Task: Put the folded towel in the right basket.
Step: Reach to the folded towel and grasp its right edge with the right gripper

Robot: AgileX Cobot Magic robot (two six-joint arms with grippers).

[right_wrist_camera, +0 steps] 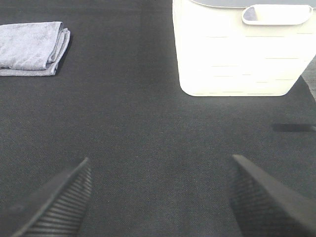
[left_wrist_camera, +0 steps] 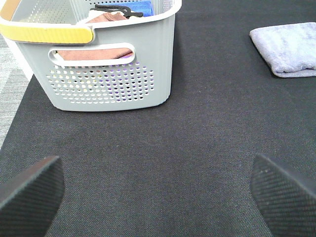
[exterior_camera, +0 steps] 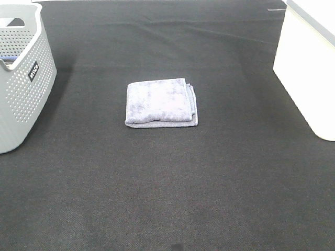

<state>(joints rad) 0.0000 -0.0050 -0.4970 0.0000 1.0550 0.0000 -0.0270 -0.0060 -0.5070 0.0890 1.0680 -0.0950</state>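
1. A folded grey towel (exterior_camera: 161, 103) lies flat at the middle of the black mat (exterior_camera: 167, 188), well apart from both baskets
2. The white right basket (exterior_camera: 309, 68) stands at the far right edge of the mat; the grey perforated left basket (exterior_camera: 23, 78), at the far left, holds reddish cloths (left_wrist_camera: 98, 53)
3. The left gripper (left_wrist_camera: 157, 197) hangs over bare mat, jaws spread wide, gripping nothing
4. The right gripper (right_wrist_camera: 160, 197) is likewise spread wide and empty, with the towel well away from it
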